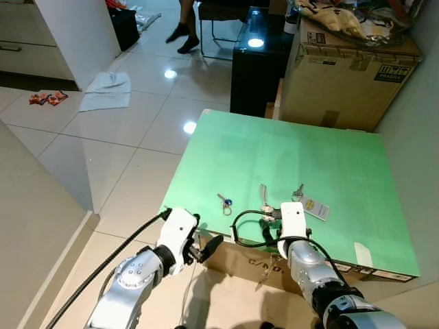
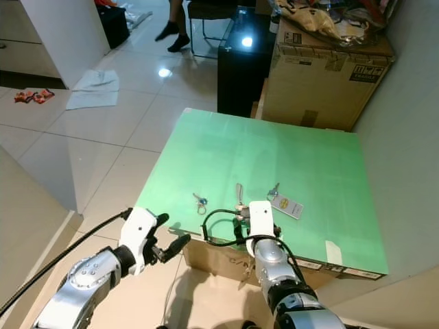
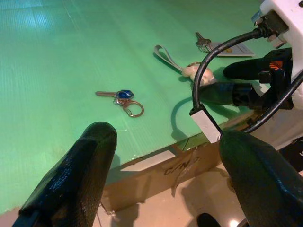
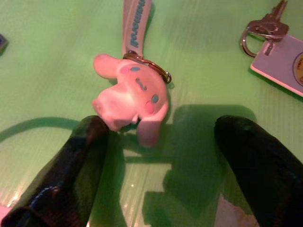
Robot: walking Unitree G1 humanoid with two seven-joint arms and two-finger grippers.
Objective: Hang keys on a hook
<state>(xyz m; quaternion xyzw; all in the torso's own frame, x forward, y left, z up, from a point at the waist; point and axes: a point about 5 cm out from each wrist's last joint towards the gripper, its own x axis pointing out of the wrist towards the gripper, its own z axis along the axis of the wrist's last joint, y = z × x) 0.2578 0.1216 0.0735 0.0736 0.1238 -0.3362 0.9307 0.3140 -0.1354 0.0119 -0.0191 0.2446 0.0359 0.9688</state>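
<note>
Three key sets lie near the front of the green tabletop (image 1: pixel 288 151). One is a blue-capped key on a ring (image 1: pixel 224 203). The middle one is a lanyard with a white plush charm (image 4: pixel 130 97). The third is a key with a white tag (image 1: pixel 313 208). My right gripper (image 4: pixel 161 189) is open just above the table, its fingers on either side of the plush charm and just short of it. My left gripper (image 1: pixel 204 248) is open, in front of the table's front edge and above it, facing the blue-capped key (image 3: pixel 124 96).
The table rests on a cardboard box (image 1: pixel 247 264). A black cable (image 1: pixel 241 229) loops from my right wrist over the front edge. A black cabinet (image 1: pixel 257 68) and a big carton (image 1: pixel 343 75) stand behind. A person's legs (image 1: pixel 184 34) and a cloth (image 1: pixel 106 90) are on the tiled floor.
</note>
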